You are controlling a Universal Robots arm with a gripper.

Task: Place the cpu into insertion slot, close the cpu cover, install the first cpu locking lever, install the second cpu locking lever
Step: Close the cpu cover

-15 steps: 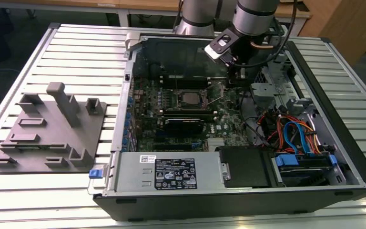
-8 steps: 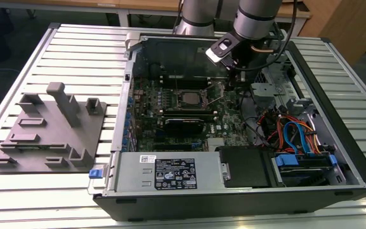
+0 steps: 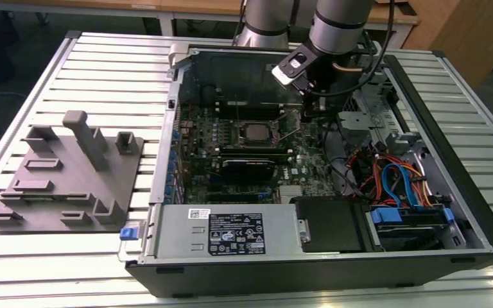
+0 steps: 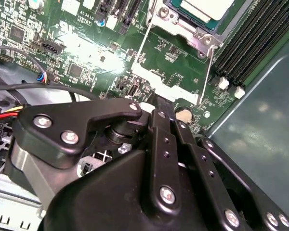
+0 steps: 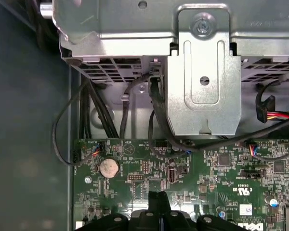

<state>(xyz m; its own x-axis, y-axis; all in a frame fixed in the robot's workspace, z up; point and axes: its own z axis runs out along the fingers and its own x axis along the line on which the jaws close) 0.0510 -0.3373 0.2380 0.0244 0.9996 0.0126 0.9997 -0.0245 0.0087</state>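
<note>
Pressed-together fingers hanging low beside the insertion slot (image 4: 207, 36)

The gripper (image 5: 159, 198) is pinching nothing, its fingers pressed together, and is hanging close over the green board (image 5: 207, 168) near a coin battery (image 5: 109, 167). By my judgement, a sideways slip risks scraping parts or catching the wire locking lever (image 4: 140, 45). The cpu (image 4: 202, 7) is sitting in the slot, with the cpu cover (image 4: 160, 19) still open. The arm (image 3: 341, 19) is reaching down into the open case (image 3: 477, 212).
</note>
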